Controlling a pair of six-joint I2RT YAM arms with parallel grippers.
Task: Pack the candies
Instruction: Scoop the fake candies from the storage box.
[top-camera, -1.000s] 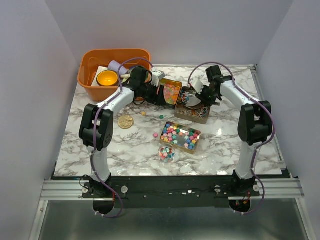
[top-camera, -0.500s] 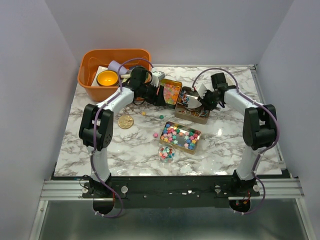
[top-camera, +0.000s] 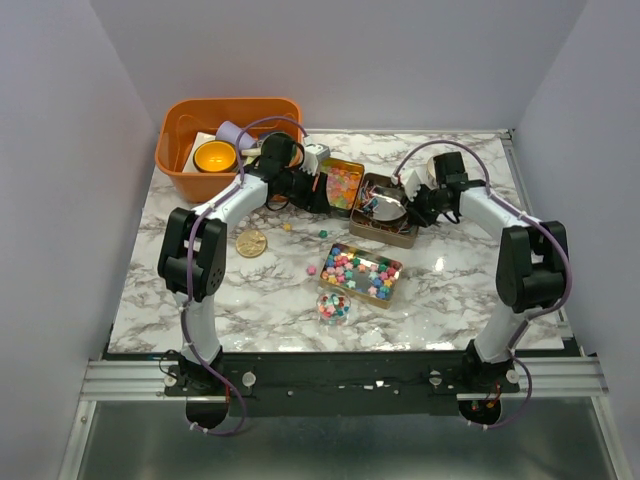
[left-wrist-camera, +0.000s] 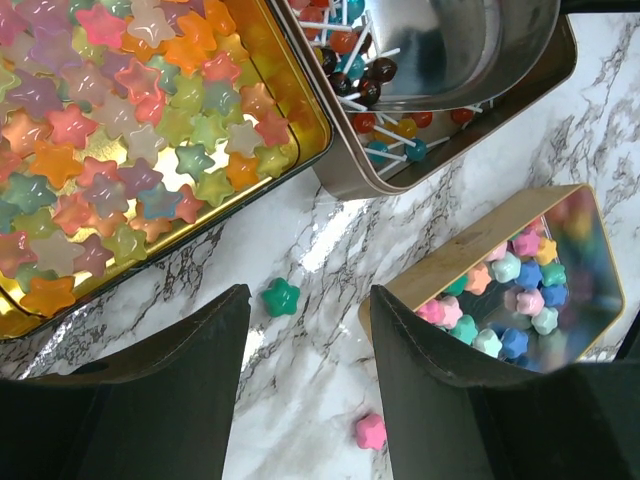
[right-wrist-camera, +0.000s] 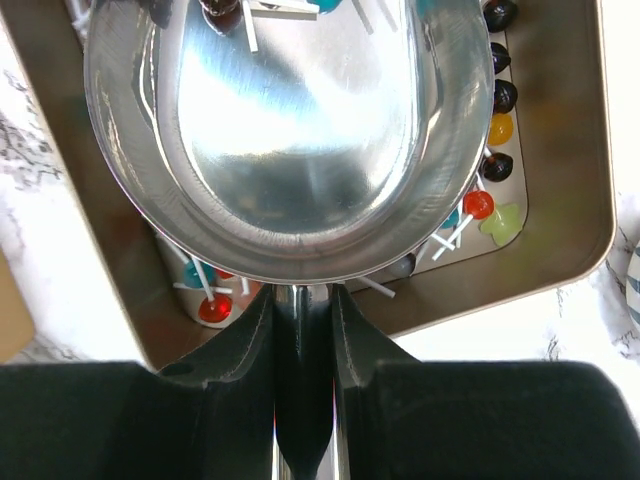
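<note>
My right gripper (right-wrist-camera: 302, 300) is shut on the handle of a shiny metal scoop (right-wrist-camera: 290, 130), whose bowl, with a few lollipops in it, hovers over a gold tin (right-wrist-camera: 570, 230) of lollipop candies (right-wrist-camera: 478, 205). In the top view the scoop (top-camera: 384, 205) sits over that tin (top-camera: 400, 236). My left gripper (left-wrist-camera: 308, 295) is open above bare marble, with a green star candy (left-wrist-camera: 281, 297) and a pink one (left-wrist-camera: 370, 431) loose between its fingers. A tin of translucent star candies (left-wrist-camera: 130, 150) lies to its left, and a tin of opaque star candies (left-wrist-camera: 520, 290) to its right.
An orange bin (top-camera: 176, 150) with a glowing cup and other items stands at the back left. A gold round lid (top-camera: 251, 242) lies on the marble. A small round container of candies (top-camera: 333, 307) sits in front of the opaque-candy tin (top-camera: 362, 272). A stray candy (top-camera: 287, 227) lies nearby.
The right arm's elbow has swung outward to the right, while the scoop has stayed over the lollipop tin. The left arm has stayed put.
</note>
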